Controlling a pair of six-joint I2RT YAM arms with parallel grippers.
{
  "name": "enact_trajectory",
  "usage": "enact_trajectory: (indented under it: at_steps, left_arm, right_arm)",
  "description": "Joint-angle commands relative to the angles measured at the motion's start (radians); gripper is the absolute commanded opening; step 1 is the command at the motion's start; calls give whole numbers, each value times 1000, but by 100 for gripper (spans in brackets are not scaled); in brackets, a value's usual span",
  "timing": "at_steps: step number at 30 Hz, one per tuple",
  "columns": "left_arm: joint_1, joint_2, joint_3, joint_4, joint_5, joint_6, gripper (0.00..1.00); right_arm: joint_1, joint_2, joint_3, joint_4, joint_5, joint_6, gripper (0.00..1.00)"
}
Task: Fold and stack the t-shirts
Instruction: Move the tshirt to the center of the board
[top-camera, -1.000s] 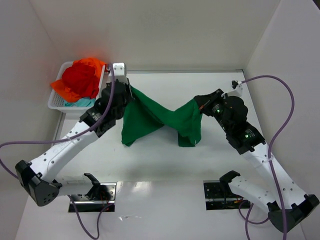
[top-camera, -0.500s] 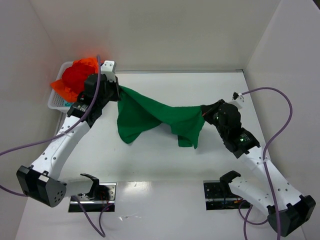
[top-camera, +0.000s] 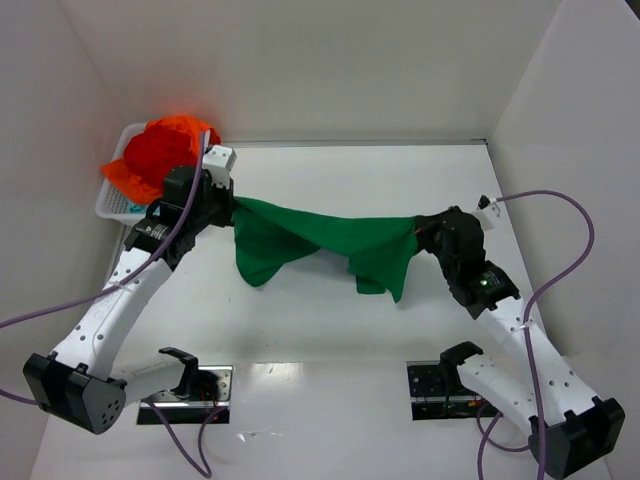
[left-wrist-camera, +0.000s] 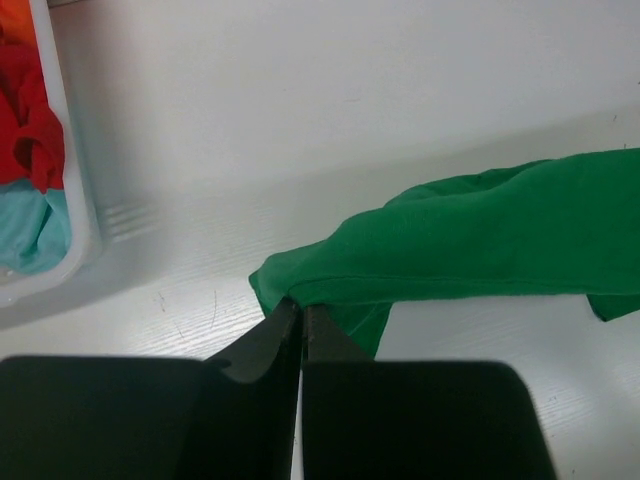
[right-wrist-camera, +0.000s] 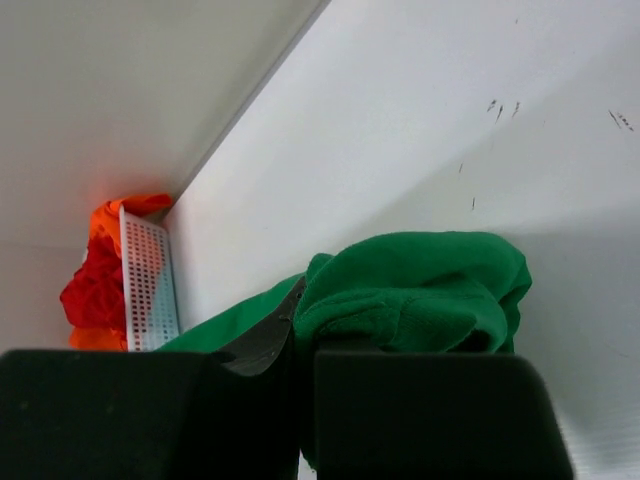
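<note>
A bright green t-shirt (top-camera: 320, 236) hangs stretched between my two grippers above the table, its loose ends drooping at left and right. My left gripper (top-camera: 232, 203) is shut on its left end, and the pinched cloth (left-wrist-camera: 330, 280) shows at the tips (left-wrist-camera: 300, 306). My right gripper (top-camera: 418, 228) is shut on the right end, where green cloth (right-wrist-camera: 420, 290) bunches over the fingers (right-wrist-camera: 306, 300). Red (top-camera: 160, 155), orange (top-camera: 185, 125) and teal (left-wrist-camera: 30, 230) t-shirts lie piled in the basket.
A white slotted basket (top-camera: 112, 203) stands at the far left corner against the wall, close behind my left arm. White walls close in the table at back, left and right. Two black mounting plates (top-camera: 445, 390) sit at the near edge.
Both grippers have moved apart and lower, pulling the green t-shirt from a twisted sag into a flatter, taut span. The left wrist swung toward the basket.
</note>
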Motion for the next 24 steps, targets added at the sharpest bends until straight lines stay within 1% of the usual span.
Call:
enact_trajectory:
  at_steps: [1,4,7,8,12,15,17,19,20,22,23,24]
  left_arm:
    - [6,-11,3,-22,4,18,0]
    - [6,23,3,-32,-8,4,0]
    - [6,56,3,-42,33,16,1]
    - [-3,56,3,-42,49,27,9]
    - [-24,78,3,-52,84,36,28]
    - [-24,98,3,-52,104,36,34]
    - [-24,109,3,-71,126,36,48]
    - [-24,141,3,-82,126,3,72]
    - [-24,151,15,-96,126,-38,83]
    - [-24,190,25,-125,107,-103,93]
    - [-24,200,25,-125,107,-204,94]
    - [-24,201,14,-125,121,-261,94]
  right_arm:
    - [-17,-11,-13,36,23,26,4]
    - [-17,-11,-61,47,13,47,7]
    - [-17,-20,-82,47,13,57,7]
    - [-17,-33,-82,47,13,57,8]
    - [-17,-54,-92,36,13,57,8]
    - [-17,-63,-112,36,13,57,8]
    - [-17,-63,-121,48,0,66,8]
    - [-17,-54,-130,57,-10,66,8]
    - [-17,-54,-139,58,-10,75,8]
    - [-17,-54,-139,58,-10,75,8]
    - [-17,-54,-139,58,-10,75,8]
    - [-17,-54,-139,58,-10,75,8]
